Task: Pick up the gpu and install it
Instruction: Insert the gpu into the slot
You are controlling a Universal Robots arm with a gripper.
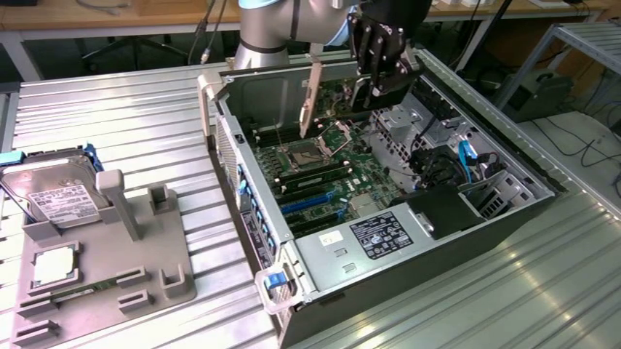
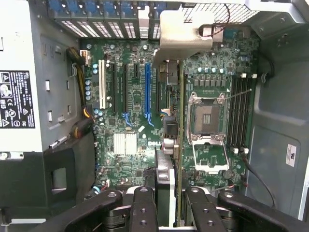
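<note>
— Ribbed silver metal tabletop [image 1: 116,109], desks and cables behind. What's on it?
— Open black desktop computer case [image 1: 505,211] lying on its side, with its green motherboard [image 1: 364,174] exposed. At the exterior view's left is a grey plastic parts tray [image 1: 145,254]. It holds a silver boxy hard drive [image 1: 58,196], a square silver processor chip [image 1: 54,265] and a narrow green memory stick [image 1: 73,294].
— Tool?
— Black two-finger gripper [image 1: 377,87] on the silver-grey robot arm [image 1: 267,29], over the far end of the case. It's clamped on the gpu [image 1: 308,94], a thin black-faced expansion card.
— Wrist view agrees?
— Yes. Black fingers [image 2: 143,205] press on both faces, card seen edge-on, silver metal bracket [image 2: 181,34] at the end away from the camera.
— Where's the card?
— Inside the open case, over the motherboard, bracket end toward the case wall on the exterior view's left. In the wrist view its edge runs between the long blue slot [image 2: 147,92] and the open square processor socket [image 2: 206,116].
— Seated?
— Looks raised in the exterior view. Can't tell if it touches the board.
</note>
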